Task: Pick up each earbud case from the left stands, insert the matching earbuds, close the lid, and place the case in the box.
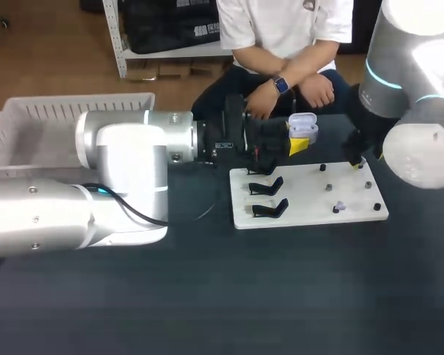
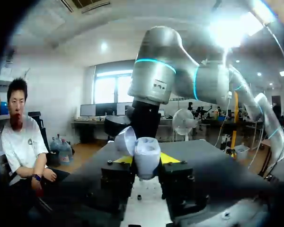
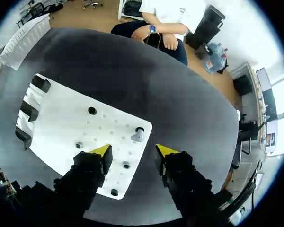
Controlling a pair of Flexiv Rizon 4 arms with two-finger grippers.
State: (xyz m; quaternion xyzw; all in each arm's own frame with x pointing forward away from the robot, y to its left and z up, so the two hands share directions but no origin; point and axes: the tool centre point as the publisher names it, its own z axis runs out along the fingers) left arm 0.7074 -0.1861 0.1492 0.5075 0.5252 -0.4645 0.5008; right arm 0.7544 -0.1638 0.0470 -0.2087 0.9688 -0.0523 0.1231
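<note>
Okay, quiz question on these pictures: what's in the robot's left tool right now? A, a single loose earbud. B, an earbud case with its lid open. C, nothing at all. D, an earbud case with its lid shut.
B: the left tool grips the earbud case from both sides, and its lid is flipped open.

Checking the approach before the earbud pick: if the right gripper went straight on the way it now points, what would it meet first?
Probably the small pale earbud on its peg, near the edge of the flat white board. The open right gripper points down at it, though depth is unclear.
</note>
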